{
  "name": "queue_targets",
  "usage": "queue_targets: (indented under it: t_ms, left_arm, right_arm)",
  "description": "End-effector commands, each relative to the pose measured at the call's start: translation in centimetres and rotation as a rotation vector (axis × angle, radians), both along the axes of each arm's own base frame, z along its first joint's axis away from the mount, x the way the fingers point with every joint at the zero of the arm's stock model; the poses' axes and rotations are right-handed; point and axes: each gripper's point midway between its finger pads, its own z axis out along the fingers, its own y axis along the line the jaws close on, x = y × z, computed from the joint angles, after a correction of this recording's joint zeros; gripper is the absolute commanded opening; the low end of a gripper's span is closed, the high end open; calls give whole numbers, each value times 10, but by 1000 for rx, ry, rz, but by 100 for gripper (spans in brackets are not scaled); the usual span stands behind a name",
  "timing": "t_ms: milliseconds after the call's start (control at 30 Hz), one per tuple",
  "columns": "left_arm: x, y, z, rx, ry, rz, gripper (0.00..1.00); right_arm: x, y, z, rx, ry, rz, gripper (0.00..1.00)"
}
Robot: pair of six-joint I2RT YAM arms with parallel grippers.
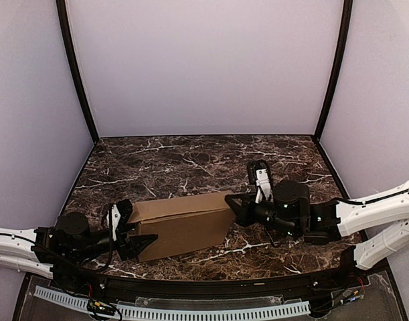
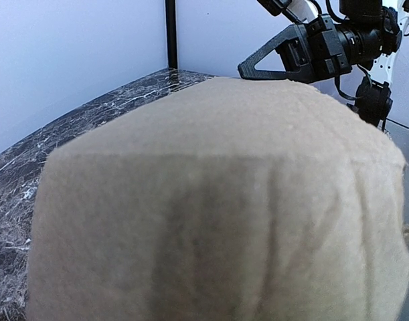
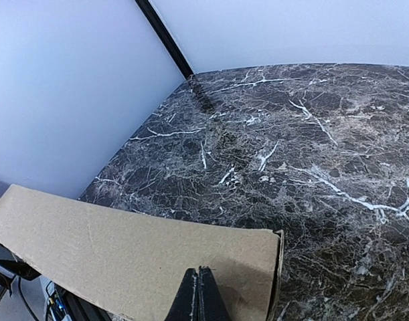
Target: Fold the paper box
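The paper box (image 1: 184, 221) is a folded brown cardboard mailer on edge near the table's front, long side left to right. My left gripper (image 1: 127, 229) is at its left end with its fingers spread, one behind the box's corner and one in front. The left wrist view is filled with blurred cardboard (image 2: 217, 200) and hides its own fingers. My right gripper (image 3: 199, 271) is shut, its tips on the box's top panel (image 3: 124, 254) near the right end. It also shows in the top view (image 1: 229, 200) and the left wrist view (image 2: 271, 63).
The dark marble table (image 1: 191, 160) stretches behind the box to white back and side walls with black corner posts (image 1: 77, 80). A black rail and white cable track (image 1: 191, 311) run along the near edge.
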Motion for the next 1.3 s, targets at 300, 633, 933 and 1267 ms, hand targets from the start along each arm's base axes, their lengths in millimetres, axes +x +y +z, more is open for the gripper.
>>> queue_targets:
  t_ms: [300, 633, 933, 1267]
  left_arm:
    - [-1, 2, -14, 50, 15, -7, 1]
    - [-9, -9, -2, 73, -185, -125, 1]
    - [-13, -9, -3, 84, -404, -174, 1]
    - [-2, -13, -7, 182, -552, -151, 8]
  right_arm:
    - [-19, -7, 30, -287, -92, 133, 0]
    - [-26, 20, 80, -317, -270, 284, 8]
    - [-51, 41, 85, -313, -333, 479, 36]
    - [-59, 59, 72, -311, -340, 539, 60]
